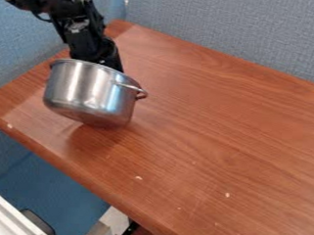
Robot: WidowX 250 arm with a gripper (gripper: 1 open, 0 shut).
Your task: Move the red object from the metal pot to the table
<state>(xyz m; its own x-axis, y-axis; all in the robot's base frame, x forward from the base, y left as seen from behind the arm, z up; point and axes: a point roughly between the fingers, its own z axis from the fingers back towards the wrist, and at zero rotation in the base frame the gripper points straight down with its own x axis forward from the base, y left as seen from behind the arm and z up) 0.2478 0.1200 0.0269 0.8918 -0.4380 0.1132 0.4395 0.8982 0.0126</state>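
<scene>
The metal pot (88,93) hangs tilted from my gripper above the left end of the table (212,122), shiny, with one loop handle (139,89) pointing right. My black gripper (105,58) comes down from the upper left and points straight down at the pot's far rim. Its fingertips are hidden behind the rim, so I cannot see just how they hold the pot. The red object is hidden. The pot's inside does not show from this camera.
The table's left corner and front edge lie close to the pot. A blue-grey wall (242,35) rises behind the table. The floor below the front edge is blue.
</scene>
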